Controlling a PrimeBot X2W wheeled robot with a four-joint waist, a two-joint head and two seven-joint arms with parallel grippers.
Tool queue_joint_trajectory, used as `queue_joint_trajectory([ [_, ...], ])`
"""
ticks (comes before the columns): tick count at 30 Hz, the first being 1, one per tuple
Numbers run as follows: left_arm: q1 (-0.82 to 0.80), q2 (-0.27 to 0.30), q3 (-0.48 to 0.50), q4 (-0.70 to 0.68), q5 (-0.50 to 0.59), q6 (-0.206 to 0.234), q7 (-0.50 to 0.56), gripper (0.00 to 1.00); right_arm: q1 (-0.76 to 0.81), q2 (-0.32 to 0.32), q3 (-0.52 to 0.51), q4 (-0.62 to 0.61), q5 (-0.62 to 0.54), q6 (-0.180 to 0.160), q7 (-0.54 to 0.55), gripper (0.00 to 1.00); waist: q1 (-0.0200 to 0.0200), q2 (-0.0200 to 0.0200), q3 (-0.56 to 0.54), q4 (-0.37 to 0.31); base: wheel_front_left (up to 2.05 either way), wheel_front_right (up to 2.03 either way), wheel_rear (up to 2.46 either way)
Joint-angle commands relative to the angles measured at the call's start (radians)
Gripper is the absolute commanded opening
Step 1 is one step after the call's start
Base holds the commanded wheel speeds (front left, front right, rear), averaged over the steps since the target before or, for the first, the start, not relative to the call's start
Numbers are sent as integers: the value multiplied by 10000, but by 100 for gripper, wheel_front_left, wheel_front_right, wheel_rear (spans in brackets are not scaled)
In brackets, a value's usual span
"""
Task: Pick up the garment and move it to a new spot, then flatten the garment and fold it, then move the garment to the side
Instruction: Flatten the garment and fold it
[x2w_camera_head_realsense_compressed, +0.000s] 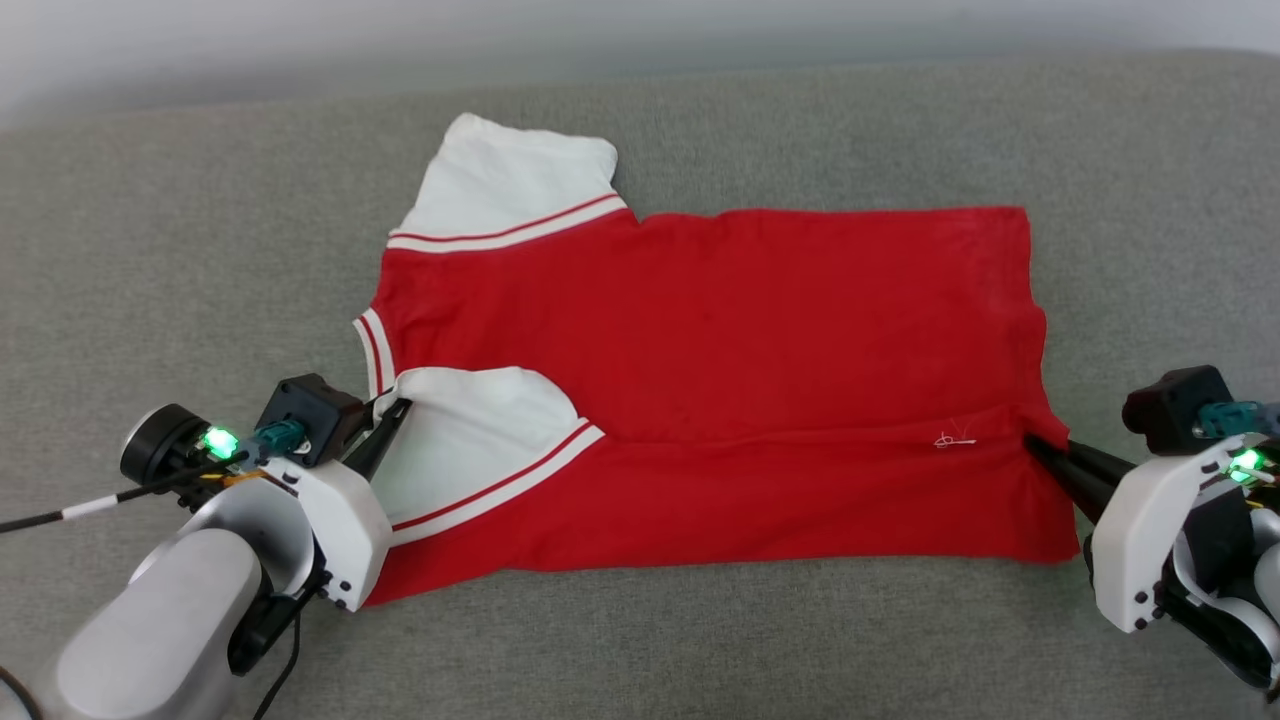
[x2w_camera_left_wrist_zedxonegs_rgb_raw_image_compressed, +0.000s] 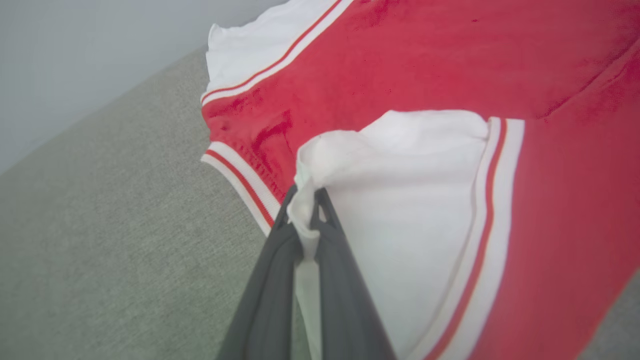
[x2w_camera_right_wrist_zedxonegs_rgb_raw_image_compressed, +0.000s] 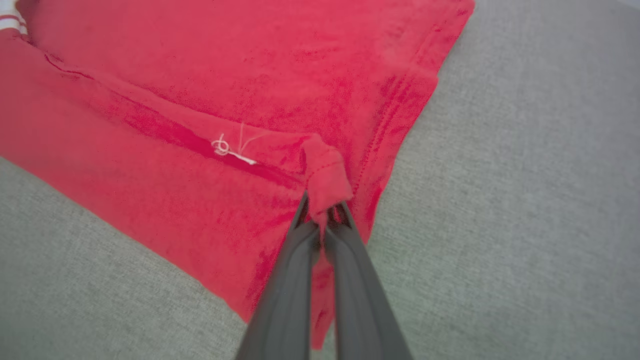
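One red jersey (x2w_camera_head_realsense_compressed: 720, 330) lay spread across the grey upholstered surface (x2w_camera_head_realsense_compressed: 700, 650) in the head view, its collar to the left, the left gripper (x2w_camera_head_realsense_compressed: 398, 408) at its near-left sleeve and the right gripper (x2w_camera_head_realsense_compressed: 1030, 443) at its near-right hem; in the left wrist view, the dark fingers were clamped on the white sleeve's (x2w_camera_left_wrist_zedxonegs_rgb_raw_image_compressed: 400, 210) edge; in the right wrist view, the fingers were closed tight, pinching a bunched hem corner (x2w_camera_right_wrist_zedxonegs_rgb_raw_image_compressed: 325, 170).

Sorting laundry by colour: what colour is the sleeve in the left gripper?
White sleeve, red-and-white striped trim; best in left wrist view.
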Motion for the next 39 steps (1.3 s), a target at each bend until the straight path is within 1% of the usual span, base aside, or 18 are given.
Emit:
queue_joint_trajectory([
  [1,-144,-35,-46,153,17,-47,-26,0,-153,96,30,116,-11,-6,45,0,-2,-1,350,-55,0,0,0],
  [5,-473,-286,-305,1160,86,-342,-62,0,-470,267,403,710,-65,-8,120,0,-2,-1,634,-41,0,0,0],
  [9,-542,-597,-597,2026,18,-536,-269,0,-587,483,800,972,-83,-6,-127,0,-2,-1,587,-21,0,0,0],
  [10,-576,-633,-636,2193,17,-548,-353,0,-596,513,852,1027,-47,-6,-176,13,-2,-1,517,-19,0,0,0],
  [11,-595,-667,-671,2358,-12,-588,-416,3,-605,508,916,1076,-69,-6,-204,28,-2,-1,437,-12,0,0,0],
  [12,-569,-716,-709,2515,-89,-618,-444,36,-614,486,964,1114,-90,-6,-237,43,-2,-1,337,-2,0,0,0],
  [13,-569,-766,-750,2641,-124,-627,-461,97,-614,457,967,1151,-95,-6,-287,85,-2,-1,230,16,0,0,0],
  [14,-590,-776,-758,2713,-128,-633,-644,100,-602,442,932,1169,-93,-6,-367,100,-2,-1,113,38,0,0,0],
  [18,-899,-756,-773,2730,-179,-695,-779,100,-356,352,687,1112,-155,-6,-787,100,-2,-1,-443,194,0,0,0],
  [21,-1007,-512,-782,2557,-223,-703,-635,100,-110,228,410,863,-220,-6,-960,100,-2,-1,-839,307,0,0,0],
  [25,-1336,-245,-772,1899,-494,-725,196,100,403,95,-64,489,-335,-6,-978,100,-2,-1,-1276,458,0,0,0],
  [28,-1510,10,-843,1338,-1050,-750,1430,100,751,67,-381,211,-451,-6,-874,100,-2,-1,-1462,525,0,0,0],
  [34,-1880,441,-1266,254,-2753,-772,4983,100,1169,265,-777,-276,-695,-6,-589,100,-2,-1,-1512,548,0,0,0],
  [37,-2226,740,-1678,-159,-3182,-770,6564,100,1180,363,-847,-517,-793,-6,-455,100,-2,-1,-1395,501,0,0,0],
  [39,-2386,832,-1975,-271,-3413,-771,7530,100,1119,458,-849,-637,-862,-6,-375,100,-2,-1,-1284,435,0,0,0],
])
